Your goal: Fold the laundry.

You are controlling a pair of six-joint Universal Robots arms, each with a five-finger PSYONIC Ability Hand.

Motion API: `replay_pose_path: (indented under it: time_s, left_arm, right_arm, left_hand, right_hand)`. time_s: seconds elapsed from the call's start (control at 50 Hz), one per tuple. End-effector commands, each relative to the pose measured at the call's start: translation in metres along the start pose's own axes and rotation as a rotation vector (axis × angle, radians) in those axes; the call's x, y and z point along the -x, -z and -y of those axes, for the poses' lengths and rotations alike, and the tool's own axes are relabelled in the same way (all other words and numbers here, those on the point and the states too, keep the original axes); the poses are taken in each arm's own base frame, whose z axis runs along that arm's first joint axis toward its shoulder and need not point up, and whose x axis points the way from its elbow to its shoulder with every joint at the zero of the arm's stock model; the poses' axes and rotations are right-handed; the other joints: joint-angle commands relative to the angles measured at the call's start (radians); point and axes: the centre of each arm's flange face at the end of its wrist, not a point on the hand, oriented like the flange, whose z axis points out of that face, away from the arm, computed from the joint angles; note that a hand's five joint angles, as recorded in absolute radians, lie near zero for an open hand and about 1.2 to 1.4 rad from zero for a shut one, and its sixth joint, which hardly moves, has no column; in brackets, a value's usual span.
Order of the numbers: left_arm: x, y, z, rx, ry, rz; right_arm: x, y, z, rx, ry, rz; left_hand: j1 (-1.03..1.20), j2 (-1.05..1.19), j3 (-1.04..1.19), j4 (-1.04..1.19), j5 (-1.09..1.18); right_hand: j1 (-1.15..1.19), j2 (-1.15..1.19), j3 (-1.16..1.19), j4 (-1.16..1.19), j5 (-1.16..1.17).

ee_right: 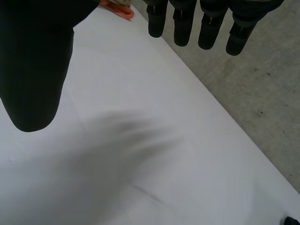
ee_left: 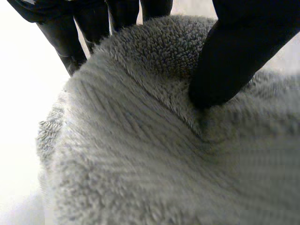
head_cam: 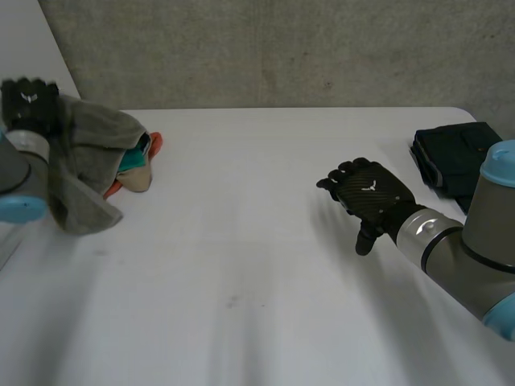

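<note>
Gripping a grey terry towel (head_cam: 88, 153) between thumb and fingers, the left hand (head_cam: 30, 104) holds the cloth bunched at the left edge of the white table (head_cam: 257, 281), draped over a small heap of teal, beige and orange laundry (head_cam: 135, 165). Wide bare tabletop lies between that heap and the right hand (head_cam: 370, 197), which hovers palm-down over the surface, its fingers (ee_right: 183, 28) relaxed and holding nothing. Near the table's right edge, just beyond that hand, sits a folded dark garment (head_cam: 455, 157).
</note>
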Motion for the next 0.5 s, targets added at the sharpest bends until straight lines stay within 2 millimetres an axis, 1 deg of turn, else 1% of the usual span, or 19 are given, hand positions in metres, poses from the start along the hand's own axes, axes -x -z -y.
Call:
replay_pose_path:
  time_s: [0.02,0.06,0.08,0.12,0.14,0.2,0.22,0.28,0.3,0.34,0.36,0.38,0.44,0.46,0.5]
  left_arm:
    - [0.006,0.032,0.138,-0.233,0.275,-0.022]
    - [-0.003,0.045,0.163,-0.271,0.334,-0.061]
    - [-0.013,0.061,0.189,-0.307,0.389,-0.105]
    - [-0.021,0.079,0.214,-0.338,0.441,-0.150]
    - [-0.029,0.099,0.234,-0.357,0.490,-0.197]
    - [-0.041,0.123,0.251,-0.370,0.534,-0.265]
    - [-0.052,0.140,0.259,-0.373,0.549,-0.324]
    - [-0.075,0.164,0.261,-0.354,0.561,-0.429]
    - [-0.090,0.179,0.260,-0.334,0.568,-0.495]
    - [-0.106,0.195,0.253,-0.290,0.569,-0.558]
    - [-0.113,0.202,0.248,-0.262,0.567,-0.586]
    - [-0.130,0.217,0.235,-0.193,0.562,-0.639]
    - [-0.154,0.237,0.214,-0.083,0.546,-0.714]
    - [-0.167,0.252,0.202,-0.014,0.533,-0.762]
    - [-0.178,0.267,0.193,0.051,0.524,-0.809]
  right_arm:
    - [-0.021,0.002,0.008,-0.027,-0.003,-0.064]
    - [-0.022,0.003,0.011,-0.035,0.001,-0.069]
    - [-0.023,0.003,0.012,-0.037,0.000,-0.072]
    - [-0.024,0.005,0.016,-0.048,-0.001,-0.079]
    - [-0.025,0.006,0.018,-0.052,-0.005,-0.083]
    - [-0.030,0.009,0.023,-0.070,-0.035,-0.108]
    - [-0.032,0.010,0.025,-0.077,-0.047,-0.114]
    - [-0.037,0.013,0.030,-0.095,-0.095,-0.134]
    - [-0.039,0.013,0.031,-0.097,-0.104,-0.138]
    - [-0.043,0.013,0.030,-0.096,-0.118,-0.147]
    - [-0.045,0.013,0.030,-0.096,-0.120,-0.152]
    - [-0.046,0.013,0.029,-0.096,-0.120,-0.155]
    - [-0.052,0.013,0.027,-0.091,-0.123,-0.173]
    - [-0.054,0.013,0.026,-0.089,-0.124,-0.177]
    - [-0.058,0.013,0.026,-0.090,-0.124,-0.186]
  left_hand:
    - [0.308,0.213,0.246,0.210,0.306]
    - [0.308,0.213,0.246,0.210,0.306]
    - [0.308,0.213,0.246,0.210,0.306]
    - [0.308,0.213,0.246,0.210,0.306]
    - [0.308,0.213,0.246,0.210,0.306]
    - [0.308,0.213,0.246,0.210,0.306]
    - [0.308,0.213,0.246,0.210,0.306]
    - [0.308,0.213,0.246,0.210,0.306]
    - [0.308,0.213,0.246,0.210,0.306]
    - [0.308,0.213,0.246,0.210,0.306]
    - [0.308,0.213,0.246,0.210,0.306]
    - [0.308,0.213,0.246,0.210,0.306]
    - [0.308,0.213,0.246,0.210,0.306]
    - [0.308,0.213,0.246,0.210,0.306]
    - [0.308,0.213,0.246,0.210,0.306]
  right_hand:
    - [-0.046,-0.040,-0.038,-0.038,-0.044]
    - [-0.046,-0.040,-0.038,-0.038,-0.044]
    - [-0.046,-0.040,-0.038,-0.038,-0.044]
    - [-0.046,-0.040,-0.038,-0.038,-0.044]
    - [-0.046,-0.040,-0.038,-0.038,-0.044]
    - [-0.046,-0.040,-0.038,-0.038,-0.044]
    - [-0.046,-0.040,-0.038,-0.038,-0.044]
    - [-0.046,-0.040,-0.038,-0.038,-0.044]
    - [-0.046,-0.040,-0.038,-0.038,-0.044]
    - [-0.046,-0.040,-0.038,-0.038,-0.044]
    - [-0.046,-0.040,-0.038,-0.038,-0.044]
    - [-0.046,-0.040,-0.038,-0.038,-0.044]
    - [-0.046,-0.040,-0.038,-0.038,-0.044]
    - [-0.046,-0.040,-0.038,-0.038,-0.044]
    - [-0.046,-0.040,-0.038,-0.038,-0.044]
